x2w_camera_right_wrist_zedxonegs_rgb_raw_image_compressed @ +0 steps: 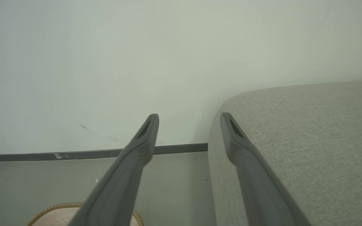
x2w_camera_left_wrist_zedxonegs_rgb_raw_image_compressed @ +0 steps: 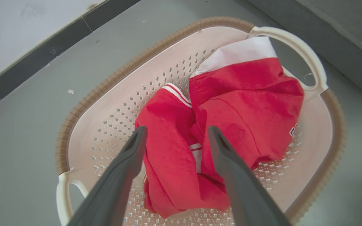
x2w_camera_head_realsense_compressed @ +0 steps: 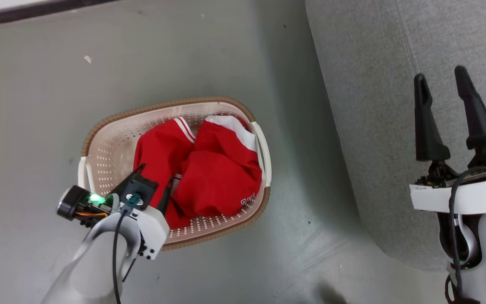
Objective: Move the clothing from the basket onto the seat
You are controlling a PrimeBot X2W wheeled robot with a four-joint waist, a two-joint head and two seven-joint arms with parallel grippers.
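Two parted fingers of left gripper (x2w_camera_left_wrist_zedxonegs_rgb_raw_image_compressed: 177,130) over red clothing (x2w_camera_left_wrist_zedxonegs_rgb_raw_image_compressed: 247,103) in basket (x2w_camera_left_wrist_zedxonegs_rgb_raw_image_compressed: 83,103); lower deep into central fold before pinching; right gripper (x2w_camera_head_realsense_compressed: 440,78) parted too, idle over seat (x2w_camera_head_realsense_compressed: 373,84).

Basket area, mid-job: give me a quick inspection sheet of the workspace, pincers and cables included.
Surface: grey floor, lightly scuffed; the basket stands on it, apart from the seat.
Job's things: red clothing bunched inside the basket; none on the seat yet.
Clutter: one small pale scrap on the floor beyond the basket.
Grippers: left pincer open, well above the clothing, not touching it; right pincer open over the seat, holding nothing.
Cables: left black cable runs along the left forearm; right black cable loops at the right wrist.
Surroundings: pale wall with a dark baseboard.
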